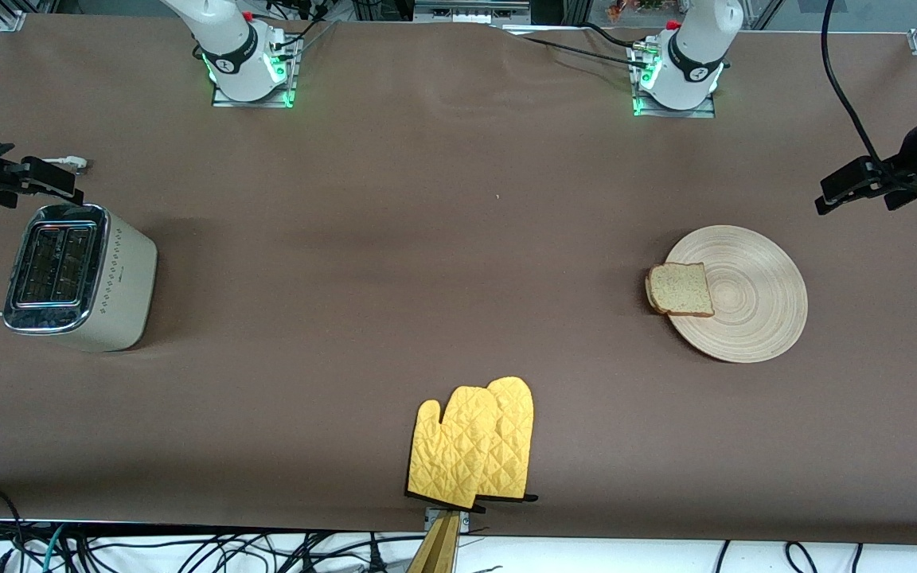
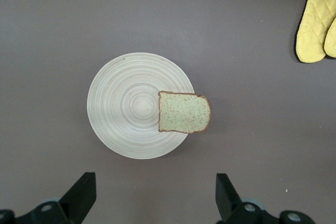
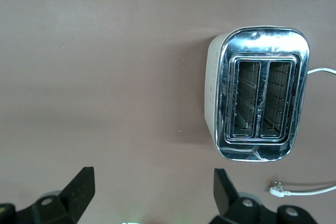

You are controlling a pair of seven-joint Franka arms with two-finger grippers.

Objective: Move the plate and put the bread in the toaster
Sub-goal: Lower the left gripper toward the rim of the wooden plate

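Plate (image 1: 753, 306) and bread (image 1: 680, 290) lie together toward the left arm's end of the counter (image 1: 442, 239), and we judge that no step of the task has begun. The bread rests flat on the plate, at the edge that faces the right arm's end, and its crust side hangs a little over the rim. The toaster (image 1: 80, 274) stands well apart from them, toward the right arm's end, with its white cord (image 3: 320, 71) lying beside it; in the right wrist view both slots look empty. A pair of yellow oven mitts (image 1: 474, 454) lies near the counter edge closest to the front camera, between the two ends. The left gripper (image 2: 152, 195) hangs high above the plate, jaws wide apart and holding nothing. The right gripper (image 3: 149, 195) hangs above the counter just beside the toaster, jaws also wide apart and empty. We think the next move calls for the left arm to come down and take the plate by its rim, keeping it level so that the overhanging bread does not slide off.
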